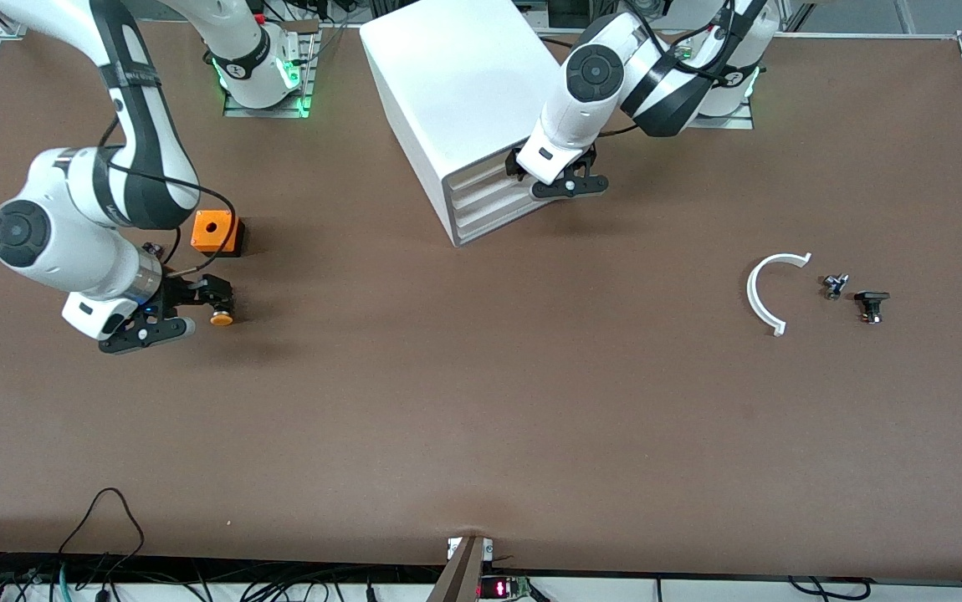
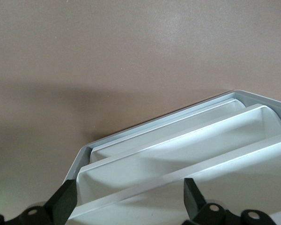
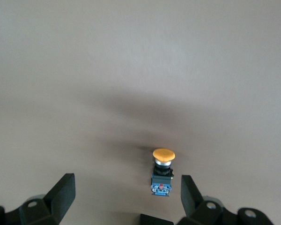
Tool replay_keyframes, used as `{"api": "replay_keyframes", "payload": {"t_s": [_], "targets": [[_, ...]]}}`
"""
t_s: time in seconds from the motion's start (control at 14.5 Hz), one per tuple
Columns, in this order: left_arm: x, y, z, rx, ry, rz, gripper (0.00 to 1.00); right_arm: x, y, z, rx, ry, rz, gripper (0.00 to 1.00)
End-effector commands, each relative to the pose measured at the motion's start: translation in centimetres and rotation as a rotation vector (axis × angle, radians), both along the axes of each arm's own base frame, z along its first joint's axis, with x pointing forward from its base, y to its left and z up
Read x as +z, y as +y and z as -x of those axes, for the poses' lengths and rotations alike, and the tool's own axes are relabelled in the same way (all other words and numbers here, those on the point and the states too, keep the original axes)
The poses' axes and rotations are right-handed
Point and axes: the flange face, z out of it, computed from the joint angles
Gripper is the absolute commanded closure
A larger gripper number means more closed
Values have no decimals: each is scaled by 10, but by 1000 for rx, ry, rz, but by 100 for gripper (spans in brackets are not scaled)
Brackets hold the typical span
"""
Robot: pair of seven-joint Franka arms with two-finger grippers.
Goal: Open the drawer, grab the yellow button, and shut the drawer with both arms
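Brown matting covers the whole table (image 1: 481, 418), with a white cabinet (image 1: 456, 92) standing near the arms' bases; its three drawers look pushed in or nearly so, and the left gripper (image 1: 560, 180) sits at the cabinet's front by the top drawer (image 1: 481, 177), fingers spread wide and holding nothing; in the left wrist view the drawer fronts (image 2: 178, 159) lie stepped just ahead of its fingertips (image 2: 65, 199).

Toward the right arm's end, the right gripper (image 1: 197, 305) hangs high over the table with its fingers wide apart, gripping nothing; the button (image 1: 221, 318) lies on its side on the matting between them, orange cap pointing away from the wrist (image 3: 163, 171), nearer the front camera than the orange box (image 1: 215, 232).

Judging by this, the button is out and released, so closing is the step in hand; the left arm should press squarely on the top front, push along the drawer's travel, and stop once it sits flush; the right arm should lift straight up so as not to knock the button.

No brand, label or writing can be read.
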Motion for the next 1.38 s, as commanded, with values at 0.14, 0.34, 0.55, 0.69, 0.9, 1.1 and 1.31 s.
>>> {"api": "replay_keyframes", "payload": {"t_s": [0.14, 0.34, 0.55, 0.69, 0.9, 1.1, 1.31], "targets": [[4, 29, -19, 54, -13, 18, 0, 67, 25, -9, -21, 18, -21, 0], [22, 88, -83, 24, -81, 64, 0, 111, 63, -12, -55, -3, -27, 0], [60, 183, -153, -15, -144, 85, 0, 161, 52, -27, -73, -110, -57, 0], [101, 254, -179, -39, -185, 73, 0, 175, 30, -28, -102, -128, -38, 0], [170, 338, -172, -141, -229, -1, 0, 192, -23, -4, -173, -36, 7, 0], [228, 361, -164, -173, -174, -57, 0, 199, -68, 26, -234, -15, 37, 0], [243, 358, -165, -192, -170, -98, 0, 211, -79, 49, -294, 78, 73, 0]]}}
